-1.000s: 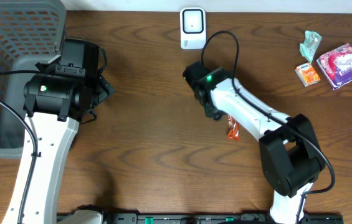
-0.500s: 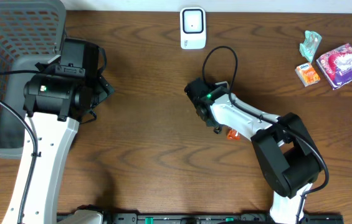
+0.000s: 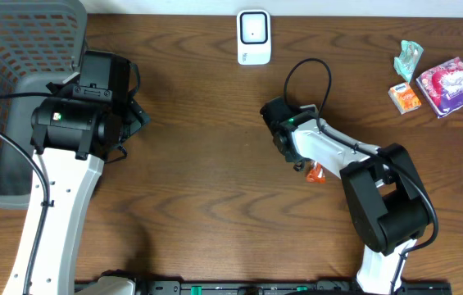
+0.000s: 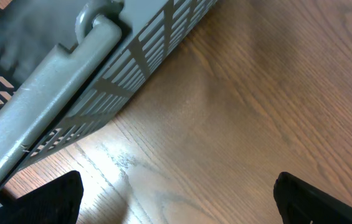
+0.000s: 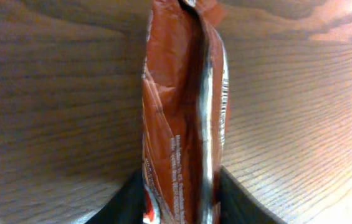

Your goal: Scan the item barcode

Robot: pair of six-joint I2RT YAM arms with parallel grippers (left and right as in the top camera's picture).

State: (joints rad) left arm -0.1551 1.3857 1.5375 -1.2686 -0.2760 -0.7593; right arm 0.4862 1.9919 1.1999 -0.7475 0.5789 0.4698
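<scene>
Right tool (image 5: 182,208): closed on the orange packet (image 5: 185,118). In the right wrist view the packet stands edge-on between the two dark fingers (image 5: 124,200), one pressed against each side, its back seam and small print facing the camera. Whether the packet's far end rests on the tabletop (image 3: 198,164) cannot be told.

Overhead, the orange packet (image 3: 315,172) shows only as a small patch under the right arm, right of the tabletop's centre. It lies well apart from the white scanner (image 3: 253,37), which stands at the far edge.

Left tool (image 4: 176,208): wide and holding nothing. Only the two finger tips show, in the bottom corners of the left wrist view, above bare wood just beside the wall of the grey basket (image 4: 70,68).

Overhead, the grey basket (image 3: 18,82) occupies the far left corner.

Other items, far right corner: a pink packet (image 3: 452,86), a small orange box (image 3: 405,97) and a pale green wrapper (image 3: 407,57) lie close together.
</scene>
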